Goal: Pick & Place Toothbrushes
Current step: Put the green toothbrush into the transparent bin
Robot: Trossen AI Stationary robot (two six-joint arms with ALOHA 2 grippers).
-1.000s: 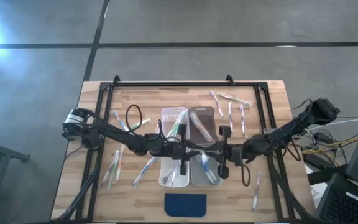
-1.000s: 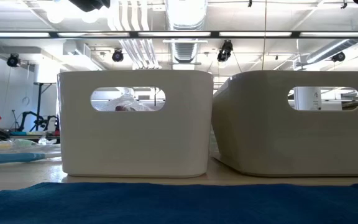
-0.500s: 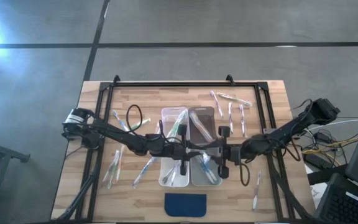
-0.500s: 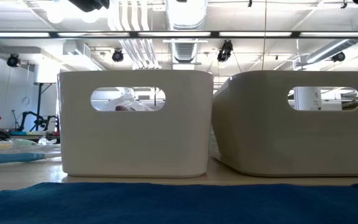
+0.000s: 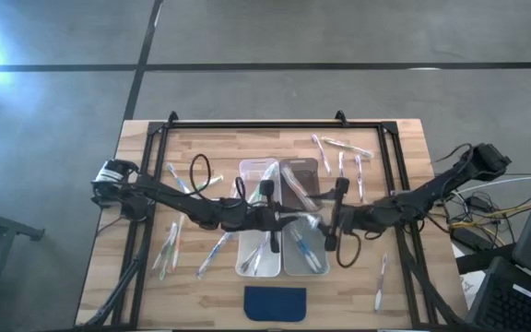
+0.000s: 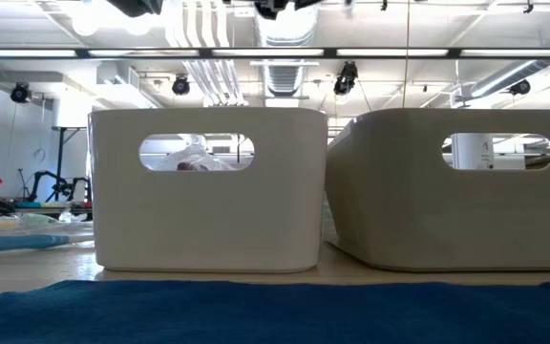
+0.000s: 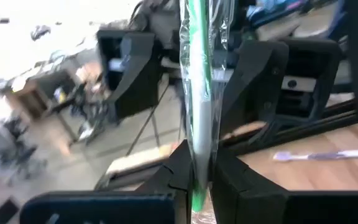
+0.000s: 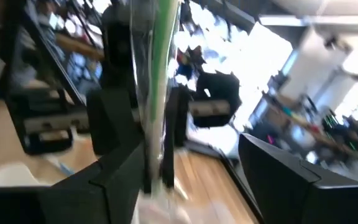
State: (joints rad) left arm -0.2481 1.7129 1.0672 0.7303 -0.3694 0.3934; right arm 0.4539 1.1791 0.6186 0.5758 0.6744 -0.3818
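Note:
Over the bins [image 5: 258,263] [image 5: 304,261] at the table's middle, my left gripper [image 5: 289,219] [image 7: 199,163] is shut on a green toothbrush in a clear wrapper [image 7: 197,93] [image 5: 310,210]. My right gripper [image 5: 323,219] [image 8: 191,149] faces it from the right. It is open, with a finger on either side of the same toothbrush [image 8: 161,87]. More toothbrushes lie in the bins. Loose ones lie on the wood to the left [image 5: 168,245] and to the right [image 5: 341,159]. My left gripper pinches the wrapped toothbrush between its two fingers [image 7: 232,183], low on the green handle [image 7: 197,155]. It comes in level from the table's left, with the fingers across the handle. The toothbrush is lifted clear above the bins, and most of its length sticks out past the fingers.
A dark blue pad [image 5: 276,302] lies at the near edge in front of the bins. In the low view it fills the foreground before the bin walls [image 6: 208,191]. A black frame [image 5: 256,124] runs around the table. Cables and a laptop sit off the right edge.
My right gripper has opened and let go of the green toothbrush, and its wrist has turned. The toothbrush stays in my left gripper, above the bins.

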